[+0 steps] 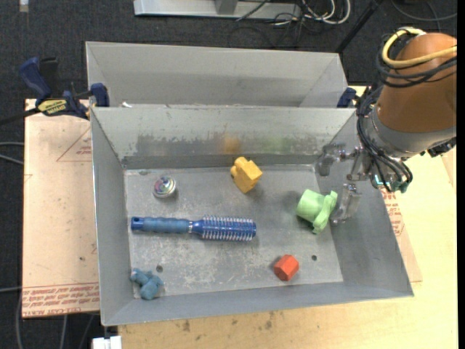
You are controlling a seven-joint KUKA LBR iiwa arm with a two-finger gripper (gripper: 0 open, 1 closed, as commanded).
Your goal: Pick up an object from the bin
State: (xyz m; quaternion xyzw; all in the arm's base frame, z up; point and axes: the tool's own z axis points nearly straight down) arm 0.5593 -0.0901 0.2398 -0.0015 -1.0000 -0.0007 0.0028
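My gripper [336, 185] hangs at the right side of the bin, just above the floor, near the right wall. Its two metal fingers stand apart, one toward the back wall and one toward the front, with nothing between them. A light green plastic piece [315, 208] lies just left of the front finger, close to it or touching it. A yellow blocky toy [245, 174] sits further left, near the back wall. A small red block [285, 267] lies toward the front of the bin, below the green piece.
A blue hairbrush [194, 227] lies across the middle-left floor. A small silvery spinning top [165, 187] is at the back left, and a blue-grey lump [147, 284] at the front left corner. The arm with its orange cover stands over the bin's right rim.
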